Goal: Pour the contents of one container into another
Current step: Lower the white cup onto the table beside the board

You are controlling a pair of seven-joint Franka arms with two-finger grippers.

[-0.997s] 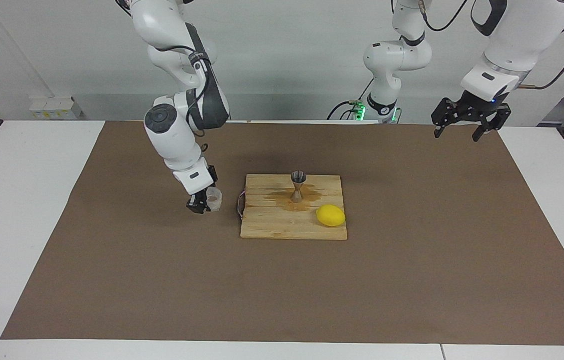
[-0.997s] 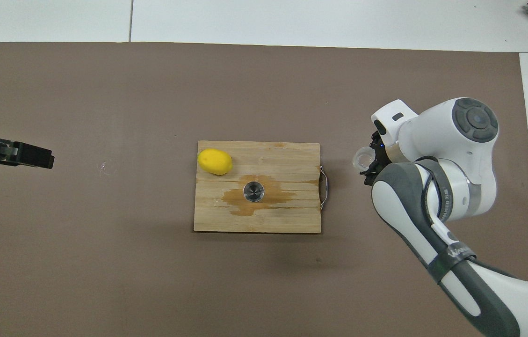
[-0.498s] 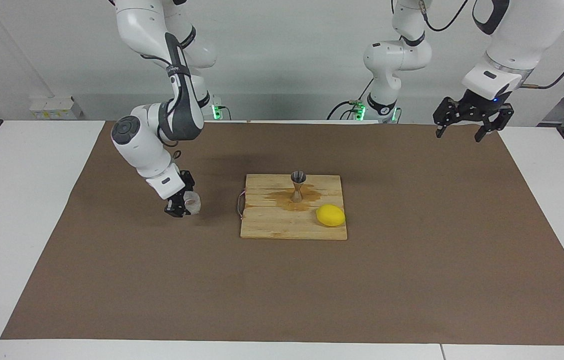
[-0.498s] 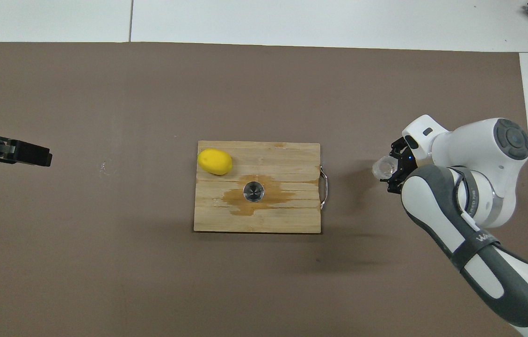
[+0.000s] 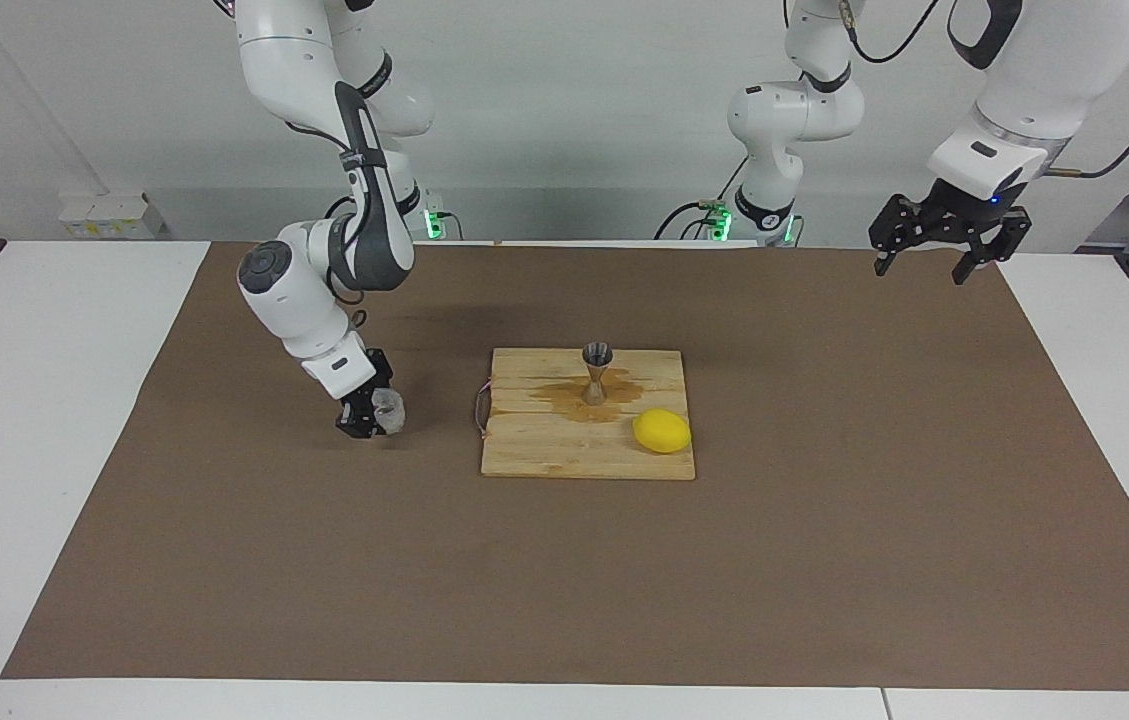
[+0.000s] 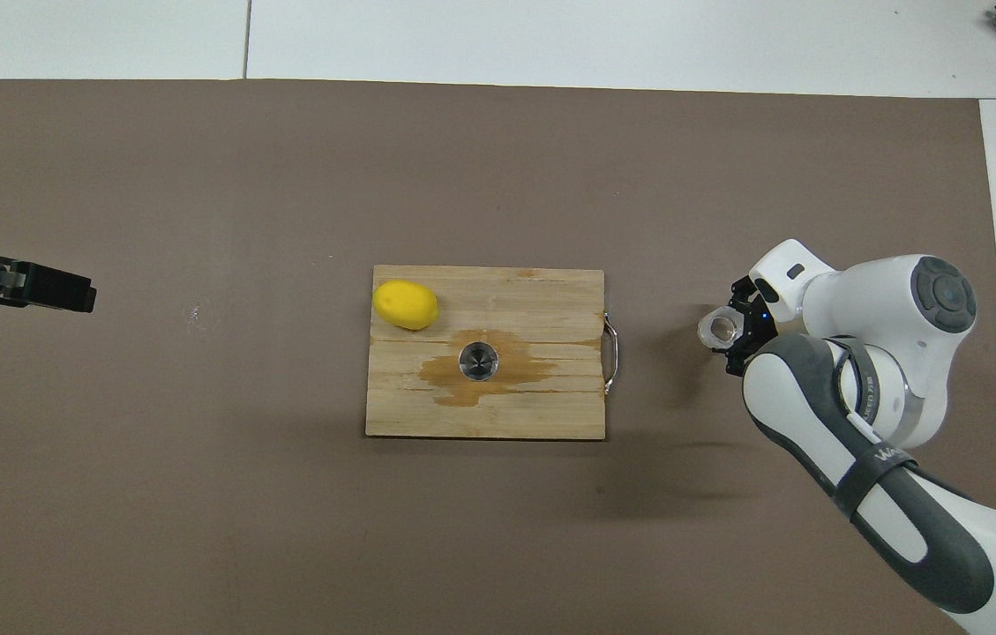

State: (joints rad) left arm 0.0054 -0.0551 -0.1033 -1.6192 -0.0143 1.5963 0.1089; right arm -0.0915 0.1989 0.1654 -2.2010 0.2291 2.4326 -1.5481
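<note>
Risk lay in my grip: my right gripper (image 5: 371, 417) was closed on the glass cup (image 5: 387, 408), held low over the brown mat (image 5: 824, 560) beside the board's handle end. Faceted glass could slip or tip if I swung abruptly. The jigger (image 5: 596, 372) stood upright on the cutting board (image 5: 564, 455) within a wet stain, narrow-waisted and liable to topple if nudged. The lemon (image 5: 662, 431) lay just beside it. My left gripper (image 5: 925, 255) waited, wide open and empty, over the mat's left side.
</note>
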